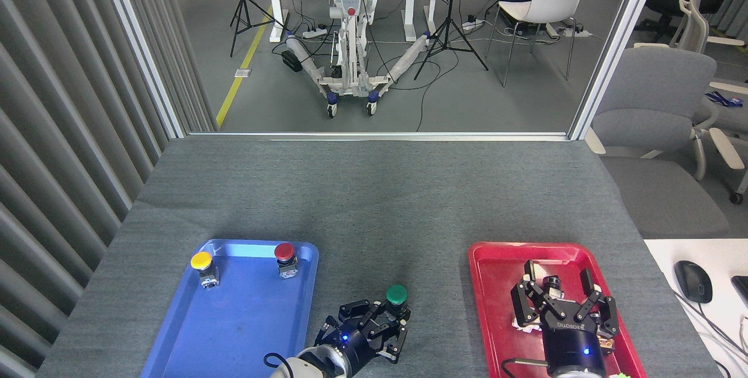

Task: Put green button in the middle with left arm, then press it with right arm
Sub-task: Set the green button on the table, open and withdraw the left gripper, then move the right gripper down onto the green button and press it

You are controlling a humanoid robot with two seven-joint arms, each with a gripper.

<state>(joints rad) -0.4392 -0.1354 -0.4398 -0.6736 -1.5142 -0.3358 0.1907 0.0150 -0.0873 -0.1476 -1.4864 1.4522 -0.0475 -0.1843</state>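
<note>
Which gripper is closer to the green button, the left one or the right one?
Left. The left gripper has let go of the green button, between the trays. The right gripper hangs open over the red tray, well apart from it.
</note>
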